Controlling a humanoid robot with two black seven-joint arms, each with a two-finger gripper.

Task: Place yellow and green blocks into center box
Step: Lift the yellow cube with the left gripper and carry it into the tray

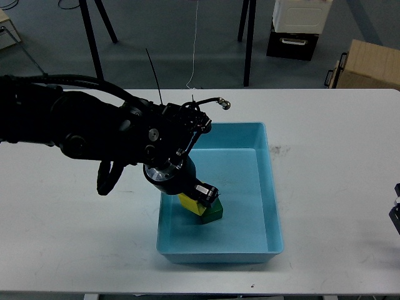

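Blocks (203, 208) in tray (265, 187) — left gripper (206, 195) seemingly gripping yellow.

left arm: in from left edge, reaching across, wrist bent down | left gripper (205, 197): pointing down, low, fingers too dark and end-on to tell apart, can't say if closed | right arm: only a dark tip at right edge, gripper (395, 212) unreadable

Looks like a robotics lab or test room. Plain white worktable (325, 187) on a grey-blue floor (162, 56), ringed by black stand legs (247, 37) and a thin hanging cable (195, 44). Behind, a white and black crate (299, 28) and a brown cardboard box (369, 65).
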